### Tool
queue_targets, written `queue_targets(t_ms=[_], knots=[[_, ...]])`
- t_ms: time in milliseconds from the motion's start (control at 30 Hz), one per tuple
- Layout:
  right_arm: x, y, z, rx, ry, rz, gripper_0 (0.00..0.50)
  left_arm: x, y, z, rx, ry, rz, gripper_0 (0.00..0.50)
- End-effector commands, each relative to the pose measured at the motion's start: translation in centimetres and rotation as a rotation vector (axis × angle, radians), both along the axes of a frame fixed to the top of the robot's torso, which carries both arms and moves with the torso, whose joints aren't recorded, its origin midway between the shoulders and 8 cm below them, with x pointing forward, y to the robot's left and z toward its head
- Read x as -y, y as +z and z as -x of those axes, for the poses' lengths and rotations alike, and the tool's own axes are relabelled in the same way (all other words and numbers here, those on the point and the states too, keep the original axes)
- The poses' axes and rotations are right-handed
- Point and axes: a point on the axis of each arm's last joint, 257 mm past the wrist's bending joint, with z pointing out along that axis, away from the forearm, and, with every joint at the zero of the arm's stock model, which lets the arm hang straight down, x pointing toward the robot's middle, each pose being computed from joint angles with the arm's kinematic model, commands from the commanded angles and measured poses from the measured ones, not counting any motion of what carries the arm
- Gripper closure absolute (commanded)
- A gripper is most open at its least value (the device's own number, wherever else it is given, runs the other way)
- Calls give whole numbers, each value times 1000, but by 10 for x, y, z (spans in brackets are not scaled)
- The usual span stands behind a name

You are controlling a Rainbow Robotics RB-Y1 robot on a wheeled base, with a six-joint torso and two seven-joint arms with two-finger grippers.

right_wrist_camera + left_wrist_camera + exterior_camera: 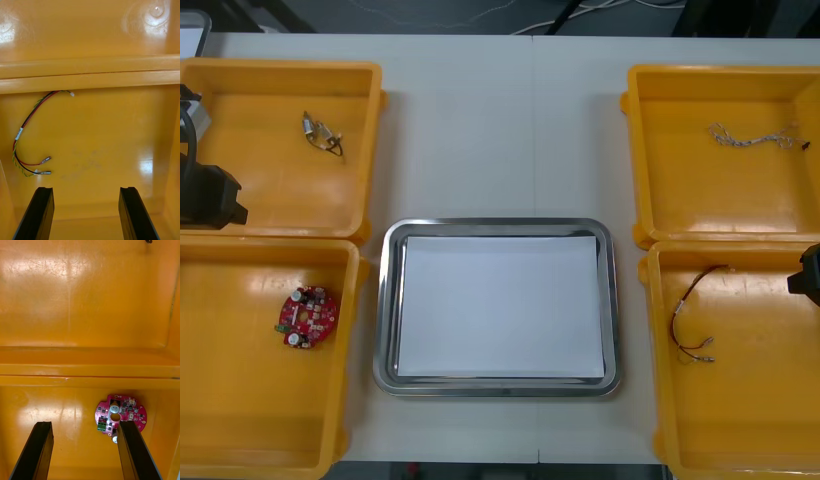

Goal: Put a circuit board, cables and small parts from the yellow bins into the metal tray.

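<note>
The light table [500,130] carries four yellow bins [280,70], two along each side edge. Between the near pair sits the metal tray [385,300], white inside and holding nothing yet. The left gripper [85,423] hangs over the near-left bin [240,420] with its fingers spread wide. The right gripper [86,189] hangs over the near-right bin [750,420], fingers likewise apart and gripping nothing.

The round red circuit board [306,317] lies flat on the near-left bin's floor, toward its far wall. In the left wrist view one fingertip overlaps its rim. It looks light and stiff, but its top is crowded with components that could be knocked. I would pinch it across the bare rim, which is awkward on a board lying flat.

The red and yellow cable [692,312] curls by the near-right bin's inner wall, off to one side of the right fingers, not between them. It looks limp and light and is best taken mid-run, where the strands lie together; the thin ends would likely slip.

The twisted pale cable [750,136] lies in the far-right bin [725,200]. The small metal parts [322,136] lie in the far-left bin [260,190]; they are tiny and probably slippery.

Both arms are cut off at the front view's sides, and so is the near-right bin's near wall. How high either gripper hangs above its bin floor cannot be judged.
</note>
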Motion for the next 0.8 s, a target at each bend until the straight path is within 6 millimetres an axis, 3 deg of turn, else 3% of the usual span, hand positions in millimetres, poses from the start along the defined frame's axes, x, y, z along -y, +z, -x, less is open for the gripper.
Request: queue_targets(t_ms=[33,800], knots=[[-8,17,-9,57,31,-1,0,-6,7,4,12,-40,-49,0],[-8,17,-9,57,31,-1,0,-6,7,4,12,-40,-49,0]])
